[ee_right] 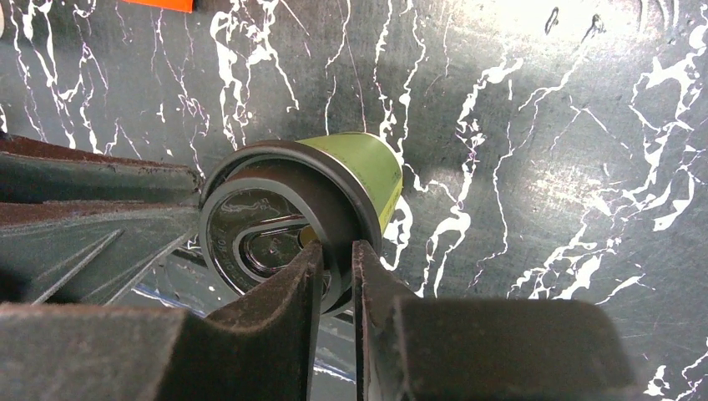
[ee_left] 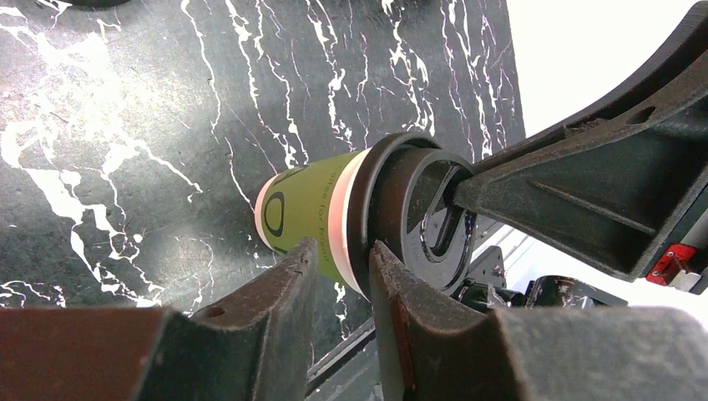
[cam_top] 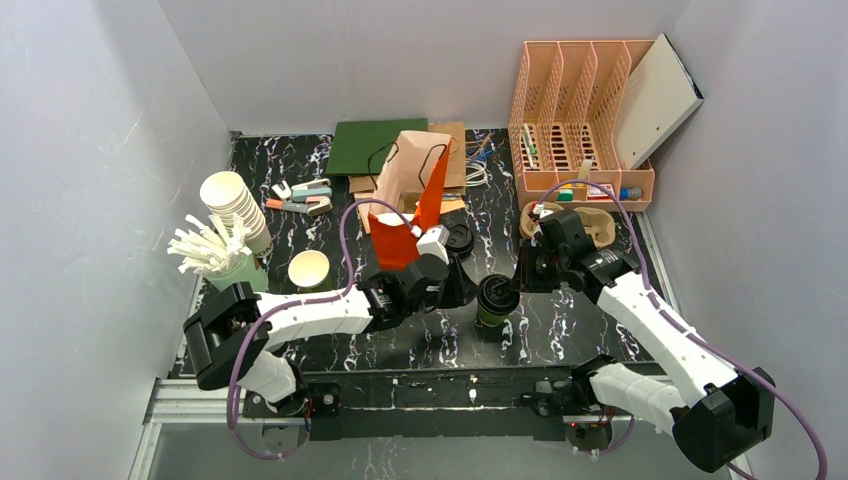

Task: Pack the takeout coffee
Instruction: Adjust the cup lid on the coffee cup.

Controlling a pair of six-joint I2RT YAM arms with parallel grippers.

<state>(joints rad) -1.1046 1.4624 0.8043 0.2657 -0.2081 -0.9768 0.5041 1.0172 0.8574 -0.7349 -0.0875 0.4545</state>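
The takeout coffee (cam_top: 495,298) stood upright, centre of the top view. The right gripper (ee_right: 337,255) pinched its lid rim, jaws nearly closed; the left gripper (ee_left: 351,269) straddled that rim narrowly, grip impossible to tell.

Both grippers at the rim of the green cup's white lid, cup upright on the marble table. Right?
No: the lid is black, not white; the right wrist view shows it. Both left gripper and right gripper are at its rim, green cup upright on the marble table.
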